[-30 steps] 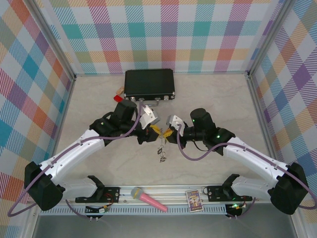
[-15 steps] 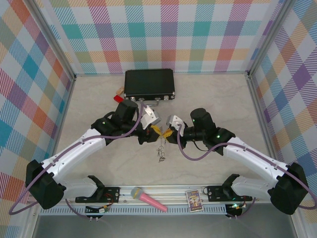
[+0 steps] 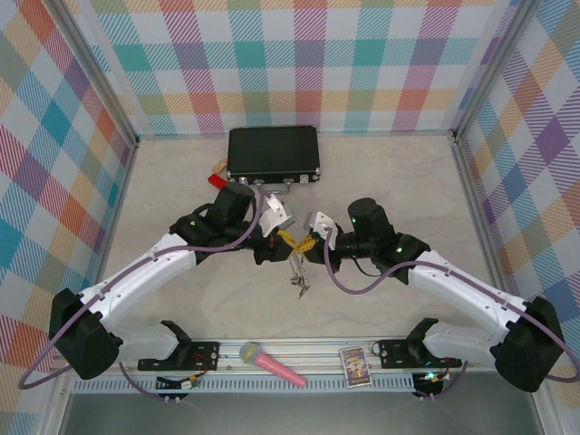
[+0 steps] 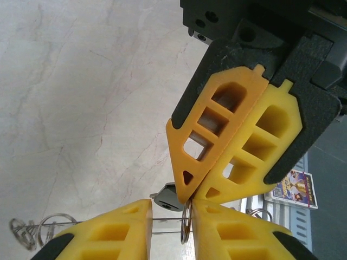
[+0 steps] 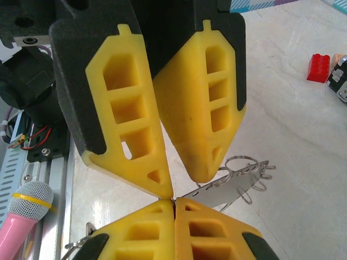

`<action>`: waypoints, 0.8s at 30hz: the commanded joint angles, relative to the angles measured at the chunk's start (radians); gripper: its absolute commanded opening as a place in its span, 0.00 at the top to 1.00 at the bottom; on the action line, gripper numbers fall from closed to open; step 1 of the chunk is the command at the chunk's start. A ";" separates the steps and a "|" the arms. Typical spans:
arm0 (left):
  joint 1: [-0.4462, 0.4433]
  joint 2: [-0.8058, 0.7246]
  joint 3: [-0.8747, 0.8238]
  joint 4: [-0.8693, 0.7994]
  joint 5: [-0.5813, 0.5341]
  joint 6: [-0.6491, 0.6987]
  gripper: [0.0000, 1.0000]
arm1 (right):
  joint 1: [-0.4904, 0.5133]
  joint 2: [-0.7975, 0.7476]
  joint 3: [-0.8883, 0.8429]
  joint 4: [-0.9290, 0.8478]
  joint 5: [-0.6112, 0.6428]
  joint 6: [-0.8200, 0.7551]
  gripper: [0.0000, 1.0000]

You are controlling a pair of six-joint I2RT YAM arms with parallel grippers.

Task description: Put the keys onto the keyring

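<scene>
Several tiny silver keys (image 3: 301, 288) dangle under the thin grey metal hoop keyring (image 3: 296, 265), 6 o'clock of the black rectangular case (image 3: 273, 152), swung slightly toward 3 o'clock since a second ago. Right gripper (image 5: 173, 205) stays clenched on the hoop; left gripper (image 4: 171, 214) straddles it, jaws apart.

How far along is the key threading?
Done: the keyring is picked up, its wire pinched in the right gripper's shut fingers. In hand: the left gripper sits tip to tip with it, a small ring and the wire in the gap between its fingers; what it grips is unclear. Left: what looks like one of the keys is at the fingertips, and I can't see any threaded yet.
</scene>
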 commanded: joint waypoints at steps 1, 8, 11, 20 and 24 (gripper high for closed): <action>-0.007 0.009 0.003 -0.014 0.029 0.006 0.76 | 0.009 -0.002 0.047 0.037 -0.041 -0.009 1.00; -0.017 0.028 0.017 -0.051 0.022 0.022 0.76 | 0.008 -0.007 0.045 0.041 -0.038 -0.010 1.00; -0.016 0.022 0.018 -0.057 0.002 0.025 0.76 | 0.009 -0.007 0.041 0.039 -0.032 -0.013 1.00; -0.017 0.010 0.006 -0.044 0.008 0.025 0.79 | 0.009 -0.012 0.034 0.049 -0.039 -0.007 1.00; -0.018 0.012 0.006 -0.036 0.019 0.025 0.90 | 0.009 -0.016 0.037 0.052 -0.045 -0.006 1.00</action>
